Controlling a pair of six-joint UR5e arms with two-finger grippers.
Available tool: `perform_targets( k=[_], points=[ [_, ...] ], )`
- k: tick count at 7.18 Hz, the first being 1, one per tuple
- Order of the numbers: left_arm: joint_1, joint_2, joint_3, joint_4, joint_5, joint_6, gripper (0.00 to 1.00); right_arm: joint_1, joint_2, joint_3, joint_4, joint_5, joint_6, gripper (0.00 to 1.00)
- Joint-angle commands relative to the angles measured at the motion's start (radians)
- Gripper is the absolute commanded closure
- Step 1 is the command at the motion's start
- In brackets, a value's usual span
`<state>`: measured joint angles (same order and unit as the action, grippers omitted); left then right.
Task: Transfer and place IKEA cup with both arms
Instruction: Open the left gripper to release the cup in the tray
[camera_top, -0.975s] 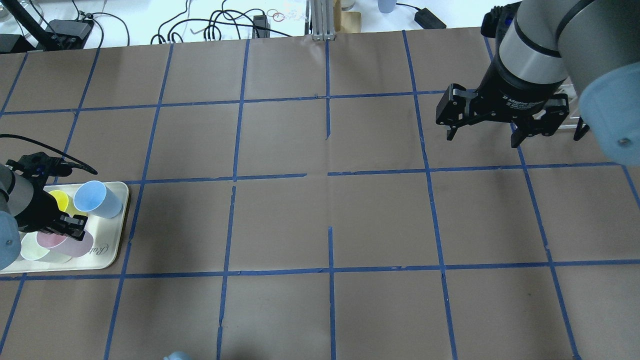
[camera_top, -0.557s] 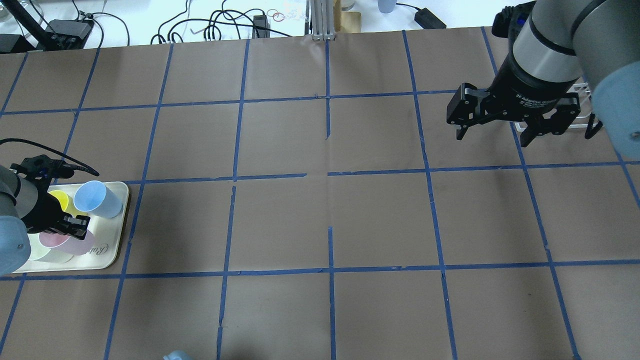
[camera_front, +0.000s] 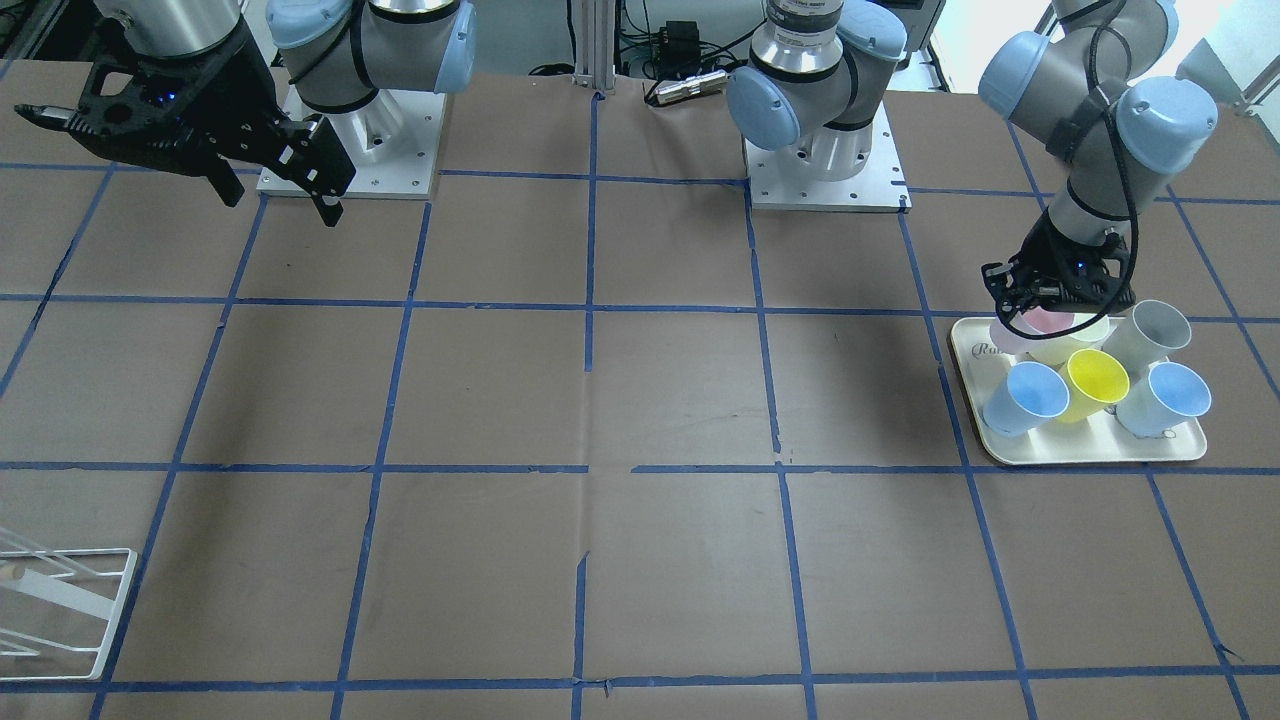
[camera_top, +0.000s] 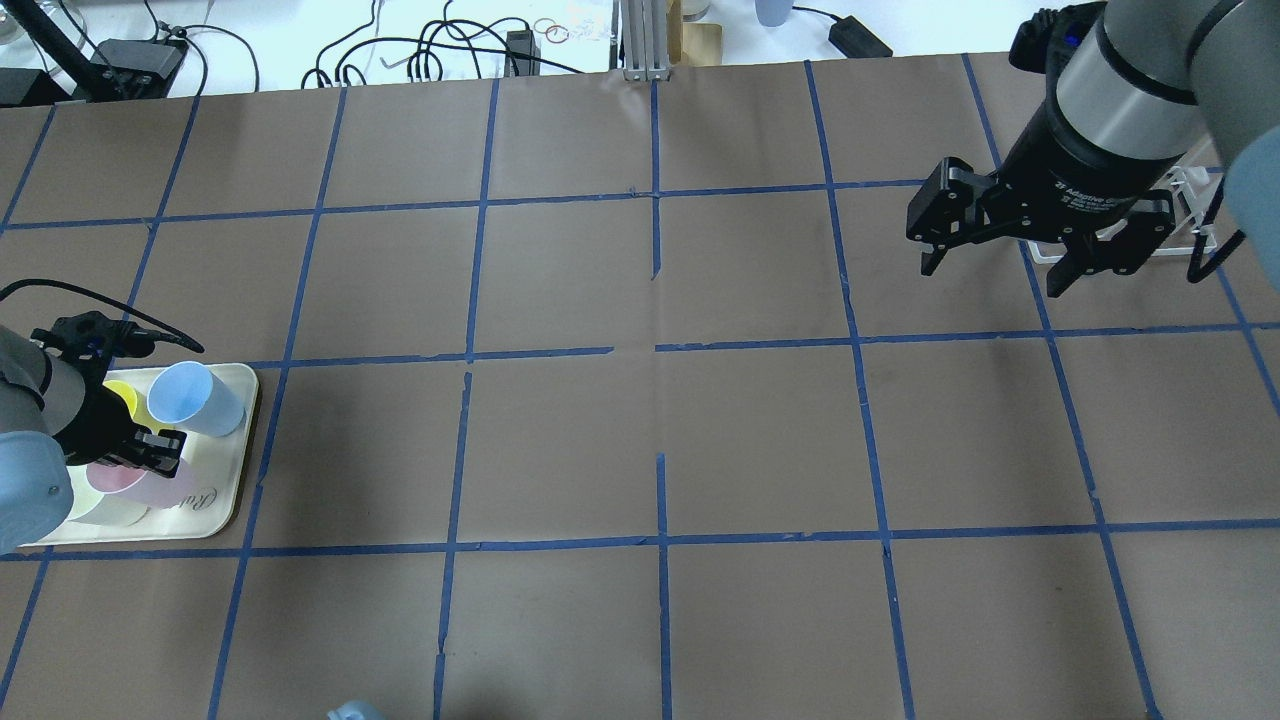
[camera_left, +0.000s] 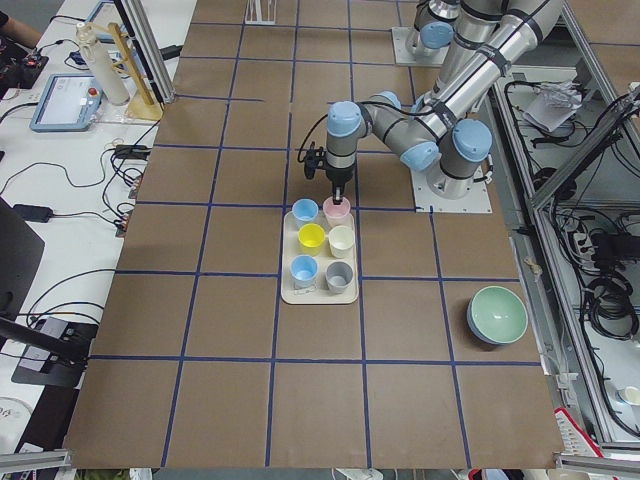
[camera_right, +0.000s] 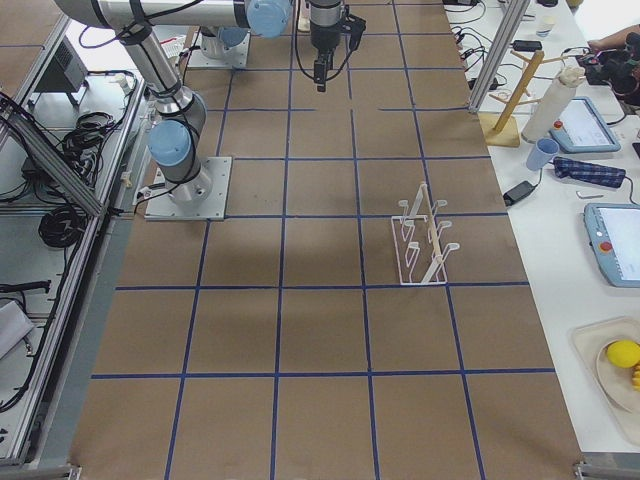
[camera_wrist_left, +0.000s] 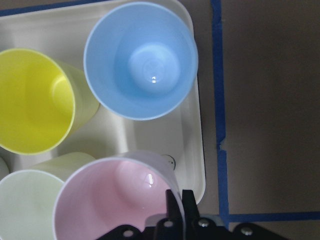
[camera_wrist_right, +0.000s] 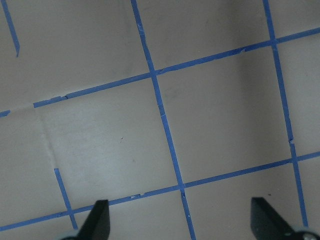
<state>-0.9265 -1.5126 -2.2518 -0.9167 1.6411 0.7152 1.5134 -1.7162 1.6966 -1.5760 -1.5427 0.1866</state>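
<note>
The pale pink IKEA cup (camera_wrist_left: 115, 200) stands on the cream tray (camera_wrist_left: 150, 135), at its corner nearest the robot. My left gripper (camera_wrist_left: 177, 207) is shut on the cup's rim, one finger inside and one outside. The cup also shows in the front view (camera_front: 1040, 322) and the overhead view (camera_top: 125, 478), partly under the left gripper (camera_top: 150, 455). My right gripper (camera_top: 990, 278) hangs open and empty above the table's far right; its two fingertips frame bare table in the right wrist view (camera_wrist_right: 182, 220).
On the tray (camera_front: 1090, 455) also stand two light blue cups (camera_front: 1030, 395), a yellow cup (camera_front: 1095, 378), a cream cup and a grey cup (camera_front: 1155, 330). A white wire rack (camera_right: 425, 240) stands on the right side. A green bowl (camera_left: 497, 315) sits near the left end.
My right arm has barely moved, gripper still open. My left arm has shifted slightly, its gripper staying at the pink cup's rim.
</note>
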Motion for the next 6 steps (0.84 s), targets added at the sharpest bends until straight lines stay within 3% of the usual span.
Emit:
perform_targets(
  k=[1, 2, 3, 4, 6],
  points=[
    [0.0, -0.011, 0.0, -0.001, -0.001, 0.0, 0.35, 0.001, -0.002, -0.005, 0.002, 0.003, 0.001, 0.0],
    [-0.002, -0.009, 0.005, -0.002, -0.001, 0.001, 0.11, 0.001, -0.002, -0.005, 0.007, 0.004, 0.001, 0.0],
    [-0.008, 0.006, 0.011, -0.013, -0.001, 0.0, 0.0, -0.001, -0.002, -0.014, 0.005, 0.004, 0.001, 0.0],
    [-0.02, 0.026, 0.014, -0.023, 0.0, -0.008, 0.0, 0.001, -0.002, -0.009, 0.007, 0.006, 0.001, 0.0],
    [-0.035, 0.063, 0.107, -0.187, -0.03, -0.016, 0.0, -0.001, -0.011, -0.002, 0.034, 0.006, -0.006, 0.0]
  ],
)
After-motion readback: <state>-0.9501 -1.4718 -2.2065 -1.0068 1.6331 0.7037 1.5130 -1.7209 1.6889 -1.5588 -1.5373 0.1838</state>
